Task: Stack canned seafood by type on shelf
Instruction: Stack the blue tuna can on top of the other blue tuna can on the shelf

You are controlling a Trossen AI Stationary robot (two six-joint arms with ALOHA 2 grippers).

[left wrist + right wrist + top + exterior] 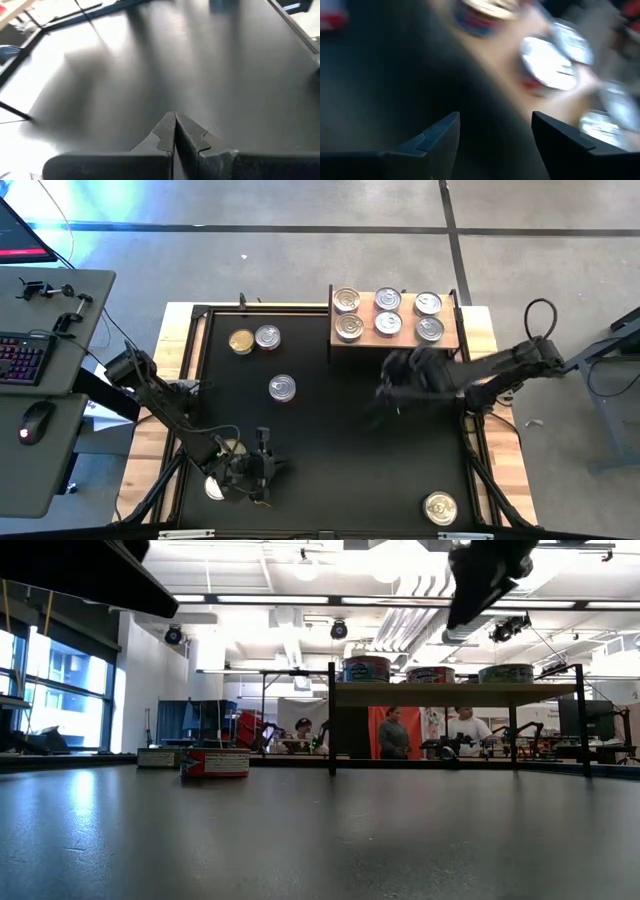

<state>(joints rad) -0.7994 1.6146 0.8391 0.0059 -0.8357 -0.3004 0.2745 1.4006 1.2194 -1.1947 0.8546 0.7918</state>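
The table is a flat matte black sheet framed in pale wood, set on a grey concrete floor. Across the low view a bright workshop opens behind it, with ceiling lights, white pillars and several people standing at benches.

The shelf is a small light-wood board on a thin black frame, just beyond the right gripper, which hangs blurred above the table with its two dark fingers apart and nothing between them. Six short round tins with shiny silver lids sit on the board in two rows. Off to that gripper's left, a gold-topped tin and a silver-topped tin stand touching, with another silver tin nearer. A gold tin lies in front of it at the table's near edge.

The left gripper rests low at the near left, fingers pressed together, empty.
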